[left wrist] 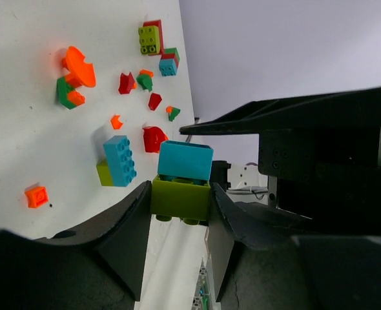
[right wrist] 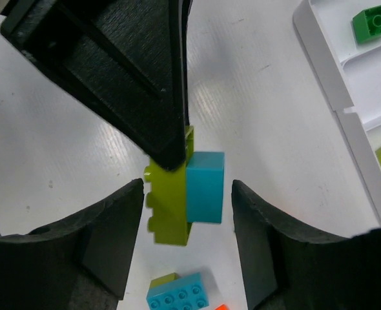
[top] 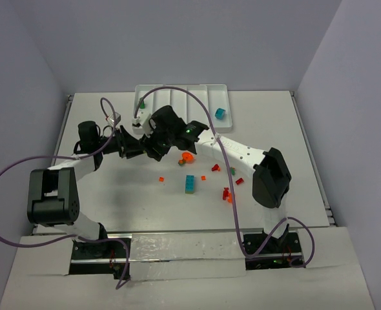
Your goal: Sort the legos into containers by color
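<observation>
I pinch the lime brick (left wrist: 181, 199) in the left gripper (left wrist: 179, 216) — right gripper (right wrist: 185, 194) gapes around the teal brick (right wrist: 205, 187), for splitting colours.

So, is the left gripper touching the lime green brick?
Touching. In the left wrist view, both fingers of the left gripper sit flush against the sides of the lime green brick, with no gap.

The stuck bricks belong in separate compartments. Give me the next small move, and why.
Probably turn the right gripper so its fingers take only the teal brick by its sides. The left gripper clamps the lime brick, the teal one is stuck to it, and the open right gripper flanks the whole pair, so closing now would likely just press them together.
</observation>
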